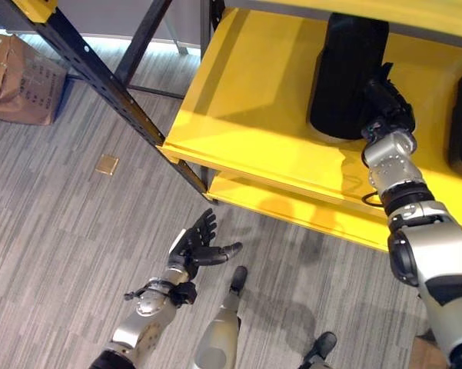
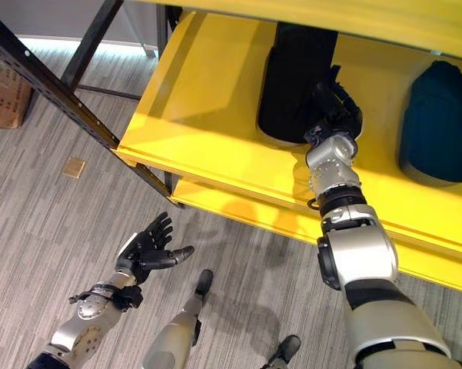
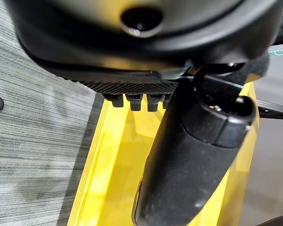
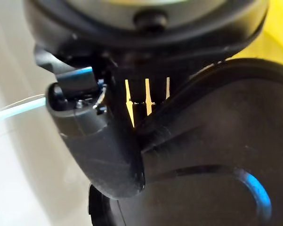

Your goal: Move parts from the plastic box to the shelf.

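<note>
Grey striped carpet (image 1: pixel 54 231) covers the floor. A cardboard box (image 1: pixel 19 77) sits at the far left near a dark slanted upright (image 1: pixel 100 77). A small tan square (image 1: pixel 107 164) lies on the carpet.

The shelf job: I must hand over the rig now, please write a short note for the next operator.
Right hand: on the yellow shelf, fingers around the black part standing there; not released yet.
Left hand: open, empty, low above the floor.
A second dark part already stands further right on the shelf.
Left to do: let go, pull the right arm back, fetch the next part from the plastic box.
</note>
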Robot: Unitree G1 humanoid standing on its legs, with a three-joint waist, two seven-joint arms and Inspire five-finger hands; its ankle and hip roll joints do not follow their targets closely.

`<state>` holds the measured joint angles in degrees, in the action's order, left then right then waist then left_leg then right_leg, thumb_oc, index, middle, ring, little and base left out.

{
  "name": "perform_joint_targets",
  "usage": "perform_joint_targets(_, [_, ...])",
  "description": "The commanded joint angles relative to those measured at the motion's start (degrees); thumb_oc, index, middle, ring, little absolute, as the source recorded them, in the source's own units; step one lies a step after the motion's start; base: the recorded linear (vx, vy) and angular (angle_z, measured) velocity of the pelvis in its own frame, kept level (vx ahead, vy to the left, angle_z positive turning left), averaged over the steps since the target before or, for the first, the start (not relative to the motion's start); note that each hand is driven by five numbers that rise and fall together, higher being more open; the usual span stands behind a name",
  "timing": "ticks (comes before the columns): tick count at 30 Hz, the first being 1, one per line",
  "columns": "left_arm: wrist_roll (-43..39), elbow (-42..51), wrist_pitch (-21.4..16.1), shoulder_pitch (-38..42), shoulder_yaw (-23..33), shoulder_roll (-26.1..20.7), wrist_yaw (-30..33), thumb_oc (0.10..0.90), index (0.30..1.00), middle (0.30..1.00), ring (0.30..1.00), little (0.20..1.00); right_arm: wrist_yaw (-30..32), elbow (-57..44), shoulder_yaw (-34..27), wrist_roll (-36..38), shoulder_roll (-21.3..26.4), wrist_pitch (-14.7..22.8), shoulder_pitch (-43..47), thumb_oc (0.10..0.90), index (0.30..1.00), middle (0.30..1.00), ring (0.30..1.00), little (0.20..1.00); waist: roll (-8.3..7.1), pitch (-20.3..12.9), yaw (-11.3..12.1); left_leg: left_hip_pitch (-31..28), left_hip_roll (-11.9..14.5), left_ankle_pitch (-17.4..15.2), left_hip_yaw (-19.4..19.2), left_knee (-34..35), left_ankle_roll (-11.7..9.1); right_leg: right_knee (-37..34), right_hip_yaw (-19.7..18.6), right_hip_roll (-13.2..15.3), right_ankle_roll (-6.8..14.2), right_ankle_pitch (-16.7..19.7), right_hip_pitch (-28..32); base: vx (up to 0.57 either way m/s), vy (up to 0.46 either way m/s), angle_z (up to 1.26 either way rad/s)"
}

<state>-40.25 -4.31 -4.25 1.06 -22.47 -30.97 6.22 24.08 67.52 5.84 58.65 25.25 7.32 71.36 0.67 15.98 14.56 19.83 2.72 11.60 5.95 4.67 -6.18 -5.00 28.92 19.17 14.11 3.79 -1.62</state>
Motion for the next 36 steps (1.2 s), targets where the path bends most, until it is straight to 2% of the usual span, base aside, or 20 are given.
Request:
perform_joint_targets(1, [-1.1, 5.3, -6.2, 2.1, 0.5, -2.1, 0.5, 0.9, 1.0, 1.0, 1.0, 1.0, 0.2, -0.8, 1.4, 1.1, 4.1, 4.2, 6.6, 0.4, 0.3, 0.3, 0.3, 0.3, -1.11, -0.1, 0.5, 0.5, 1.3, -4.6, -3.7, -2.9, 1.4, 1.9, -3.0, 2.2, -1.2, 2.8, 0.2, 0.0, 0.0, 0.0])
perform_joint_targets(11, [-1.4, 5.0, -6.6, 2.6, 0.3, -1.5, 1.3, 0.9, 1.0, 1.0, 1.0, 1.0, 1.3, -0.4, 1.4, -1.0, 4.1, 3.8, 5.3, 0.4, 0.3, 0.3, 0.3, 0.3, -0.87, 0.6, -0.4, 0.2, 1.4, -4.7, -4.1, -3.2, 1.6, 2.2, -3.5, 2.2, -1.3, 2.6, -0.1, -0.01, 0.003, 0.0])
perform_joint_targets(23, [-1.3, 4.3, -6.9, 3.7, 0.0, -0.9, 1.9, 0.9, 1.0, 1.0, 1.0, 1.0, 2.5, -1.7, 1.6, -4.1, 3.1, 3.3, 2.9, 0.4, 0.3, 0.3, 0.3, 0.3, -1.65, 1.2, -1.7, -1.3, 2.4, -4.6, -4.8, -2.8, 1.4, 2.8, -5.1, 1.7, -1.7, 2.4, -0.3, -0.01, -0.001, 0.0])
perform_joint_targets(36, [-1.5, 3.4, -6.8, 3.5, 0.0, -1.1, 1.9, 0.9, 1.0, 1.0, 1.0, 1.0, 3.3, -1.8, 0.6, -4.2, 2.7, 3.6, 1.5, 0.4, 0.3, 0.3, 0.3, 0.3, -2.27, 0.9, -2.2, -3.0, 3.3, -3.9, -5.2, -0.8, 1.2, 2.5, -5.7, 1.0, -1.9, 2.2, -0.2, -0.02, -0.003, -0.05])
